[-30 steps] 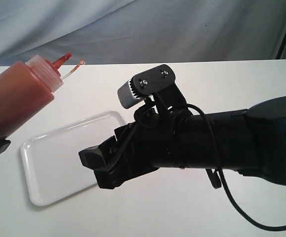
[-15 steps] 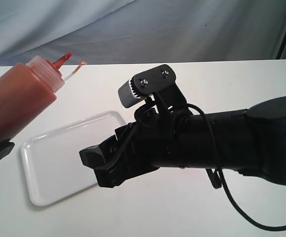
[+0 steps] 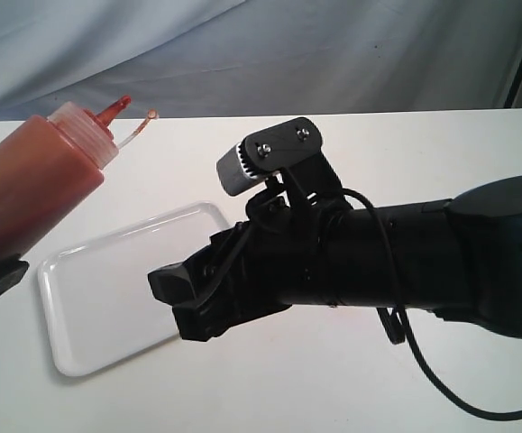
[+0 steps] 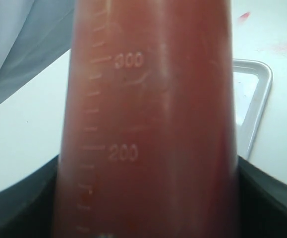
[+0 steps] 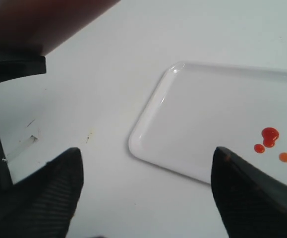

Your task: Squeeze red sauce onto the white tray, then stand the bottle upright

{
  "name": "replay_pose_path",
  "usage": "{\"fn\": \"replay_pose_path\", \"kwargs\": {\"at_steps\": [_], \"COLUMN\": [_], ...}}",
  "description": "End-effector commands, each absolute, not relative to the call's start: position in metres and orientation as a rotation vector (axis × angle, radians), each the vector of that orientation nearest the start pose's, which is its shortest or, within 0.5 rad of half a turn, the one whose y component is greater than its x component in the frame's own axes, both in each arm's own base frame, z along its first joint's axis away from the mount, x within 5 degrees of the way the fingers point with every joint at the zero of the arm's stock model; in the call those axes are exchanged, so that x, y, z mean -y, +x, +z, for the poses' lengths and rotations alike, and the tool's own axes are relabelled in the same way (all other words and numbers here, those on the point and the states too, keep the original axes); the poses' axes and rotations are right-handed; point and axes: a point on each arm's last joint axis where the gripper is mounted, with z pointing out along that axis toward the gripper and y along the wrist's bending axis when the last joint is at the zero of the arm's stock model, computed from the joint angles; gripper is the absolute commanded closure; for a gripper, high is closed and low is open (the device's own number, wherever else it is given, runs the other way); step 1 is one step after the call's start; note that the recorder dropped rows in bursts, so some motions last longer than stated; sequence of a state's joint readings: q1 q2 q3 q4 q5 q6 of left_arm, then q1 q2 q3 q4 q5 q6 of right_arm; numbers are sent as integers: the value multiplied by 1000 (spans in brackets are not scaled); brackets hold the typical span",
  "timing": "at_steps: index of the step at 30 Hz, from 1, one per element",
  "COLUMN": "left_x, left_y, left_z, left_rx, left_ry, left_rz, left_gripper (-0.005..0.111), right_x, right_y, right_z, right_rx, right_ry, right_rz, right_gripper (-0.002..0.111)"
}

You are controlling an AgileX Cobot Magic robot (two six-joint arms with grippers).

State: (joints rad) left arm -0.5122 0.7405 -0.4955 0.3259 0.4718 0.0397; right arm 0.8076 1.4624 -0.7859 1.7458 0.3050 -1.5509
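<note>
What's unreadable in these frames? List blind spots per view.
- Exterior view: the bottle's base is cut off by the left edge, so its grip point is unseen.
- Exterior view: the right claw covers part of the white tray; the red sauce shows only in the right wrist view.
- Left wrist view: the bottle fills the frame; nozzle unseen, the left claw only dark blurs.

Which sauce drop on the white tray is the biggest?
The dark-red elongated drop; the red drop and the paler orange drop are small and round.
</note>
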Motion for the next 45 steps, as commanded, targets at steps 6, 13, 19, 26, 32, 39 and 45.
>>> {"fn": "replay_pose_path", "kwargs": {"at_steps": [6,13,19,26,32,39,45], "left_x": [62,65,65,70,73,78,80], "left_y": [131,132,132,135,136,134,129], "left_z": [280,282,283,294,300,291,281], "left_rx": [-1960,-1939,-1932,-1803,-1735,-1588,-1471], "left_ry": [765,725,723,699,685,651,638], "left_rz": [-8,-70,-73,-115,-136,-217,-270], "left_gripper": [107,107,107,107,107,107,107], "right_x": [-237,-237,-244,-244,-240,-233,-227], "right_y": [192,193,200,207,209,203,200], "right_z": [246,247,266,273,274,292,304], "right_rx": [-1995,-1984,-1920,-1912,-1911,-1825,-1785], "right_ry": [-904,-915,-899,-858,-842,-874,-857], "right_rz": [854,847,858,802,749,717,700], "right_gripper": [43,43,43,42,35,32,32]}}
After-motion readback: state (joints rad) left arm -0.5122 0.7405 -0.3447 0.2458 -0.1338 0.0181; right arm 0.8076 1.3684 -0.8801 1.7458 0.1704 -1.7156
